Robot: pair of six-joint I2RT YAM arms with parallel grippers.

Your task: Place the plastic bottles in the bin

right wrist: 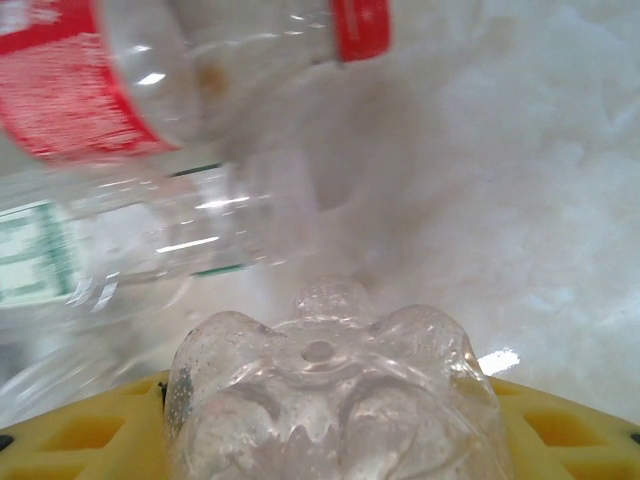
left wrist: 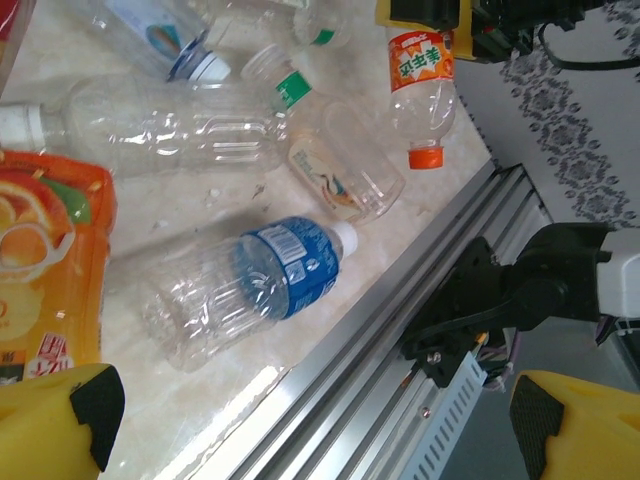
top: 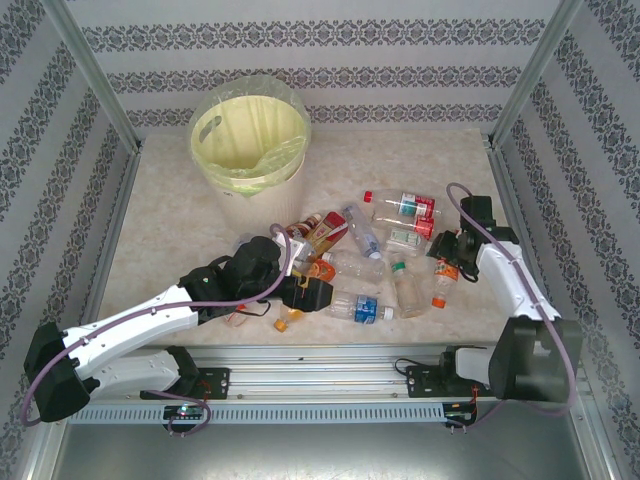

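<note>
Plastic bottles (top: 360, 307): I counted about ten, loose mid-table. One bin (top: 250, 140) stood at the back, a little left of centre. Left gripper (left wrist: 310, 430) was spread wide. Right gripper (top: 447, 262) pinched the orange-capped bottle (left wrist: 420, 85); its wrist view alone showed the clear base.

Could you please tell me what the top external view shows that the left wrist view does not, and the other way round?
Top external view: the bin at the far side of the table, plus the left arm and the right arm seen whole. Left wrist view: the left arm's own yellow fingers, wide apart with nothing between them. Shared: the blue-labelled bottle lying near the front rail, and the orange-capped bottle at the end of the right arm.
</note>
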